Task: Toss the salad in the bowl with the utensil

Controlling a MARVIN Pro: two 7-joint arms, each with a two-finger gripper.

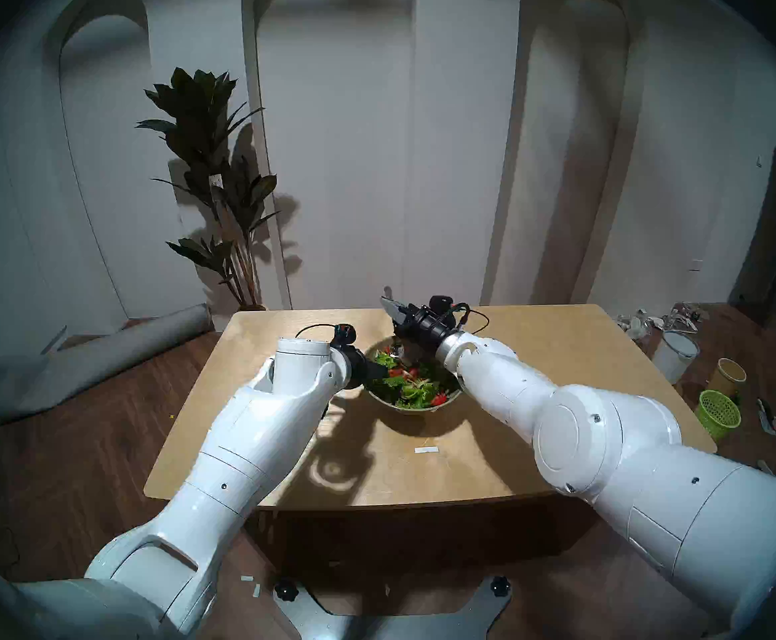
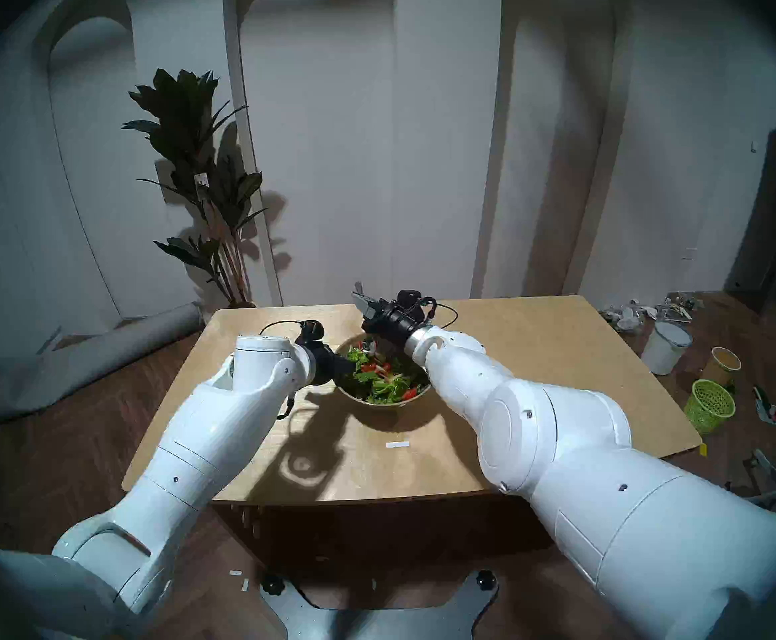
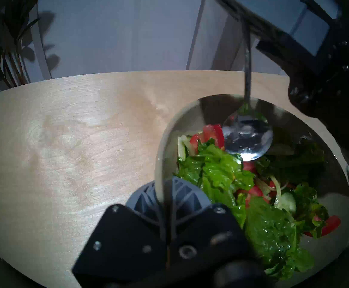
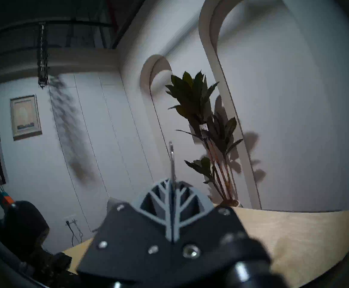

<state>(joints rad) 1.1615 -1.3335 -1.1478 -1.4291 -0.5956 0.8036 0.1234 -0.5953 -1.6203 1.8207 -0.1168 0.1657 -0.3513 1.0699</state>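
The olive-beige bowl [image 1: 416, 408] stands mid-table, filled with salad [image 1: 411, 385] of lettuce, tomato and cucumber. My left gripper [image 3: 165, 190] is shut on the bowl's [image 3: 163, 148] left rim, one finger inside and one outside. Above the bowl's far side, my right gripper [image 1: 390, 307] is shut on the handle of the metal spoon [image 3: 247, 135]. The spoon hangs straight down, its head just over the salad [image 3: 221, 173] at the far side. The handle tip [image 4: 172, 156] sticks out past the right gripper [image 4: 172, 187].
The wooden table [image 1: 538, 371] carries a white tape strip [image 1: 425, 449] in front of the bowl. On the floor to the right are a lime-green basket [image 1: 718, 413], a tan bin [image 1: 730, 376] and a white bucket [image 1: 676, 355]. A potted plant [image 1: 212, 172] stands behind; a rolled mat [image 1: 90, 362] lies left.
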